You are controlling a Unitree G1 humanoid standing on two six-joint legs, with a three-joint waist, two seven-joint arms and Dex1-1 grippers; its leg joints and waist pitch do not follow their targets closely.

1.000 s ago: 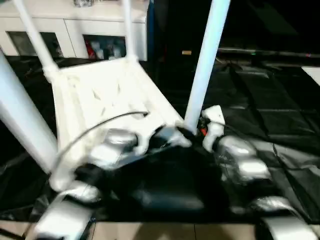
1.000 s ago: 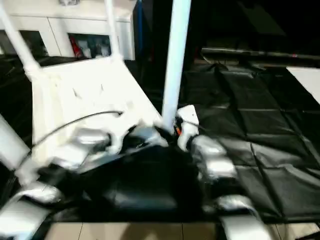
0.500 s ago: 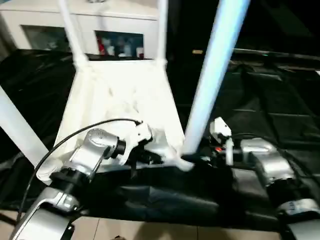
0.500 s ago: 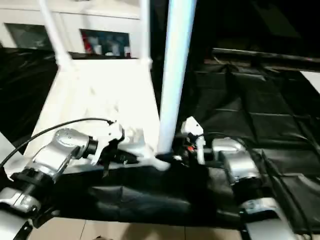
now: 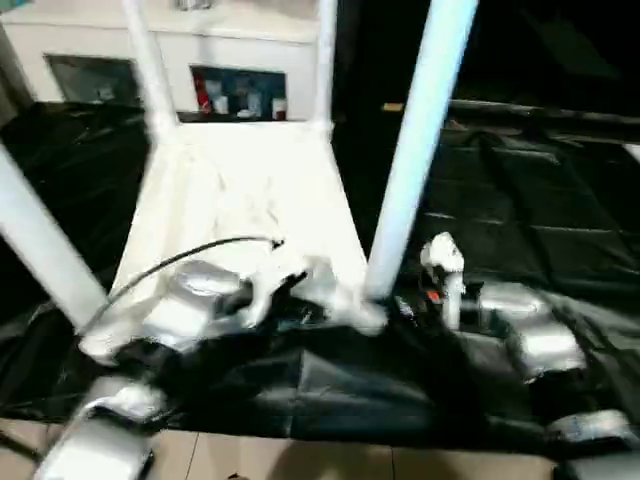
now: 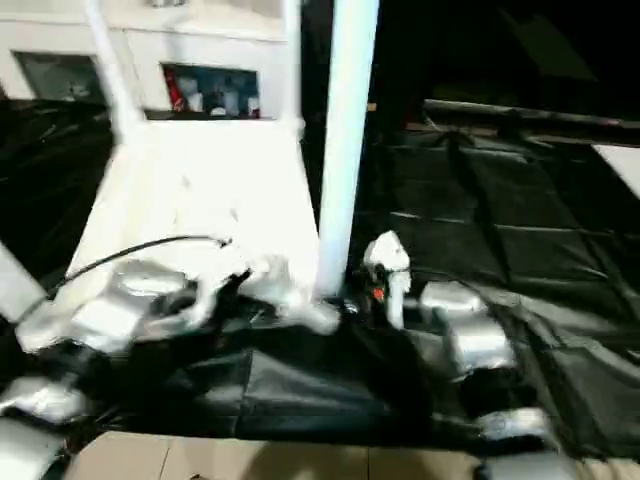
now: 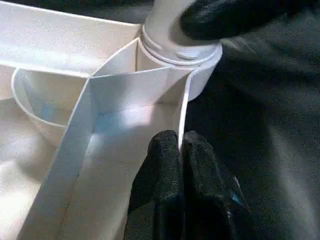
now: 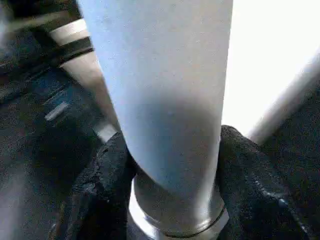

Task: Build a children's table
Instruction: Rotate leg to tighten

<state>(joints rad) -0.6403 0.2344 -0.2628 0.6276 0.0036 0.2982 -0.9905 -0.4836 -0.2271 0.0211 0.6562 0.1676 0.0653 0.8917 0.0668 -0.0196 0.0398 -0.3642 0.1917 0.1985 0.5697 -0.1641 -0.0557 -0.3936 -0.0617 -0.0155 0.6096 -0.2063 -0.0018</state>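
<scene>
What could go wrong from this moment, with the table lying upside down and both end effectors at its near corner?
1. The right end effector grips the near leg only at its base, so the long leg may tilt in its corner socket.
2. The left end effector is pinched on a thin rim of the tabletop; this hold may slip.
3. The black sheet under the table is wrinkled and could let it slide.

We saw a crinkled black plastic sheet (image 5: 540, 210) spread over the ground, creased into rectangular folds. At its near edge a strip of pale tiled floor (image 5: 300, 462) showed. Directly on the sheet lay the small white plastic children's table (image 5: 245, 195), upside down, legs upward. The sheet seemed, through blur, to reach a white glass-door cabinet (image 5: 235, 70) behind.
</scene>
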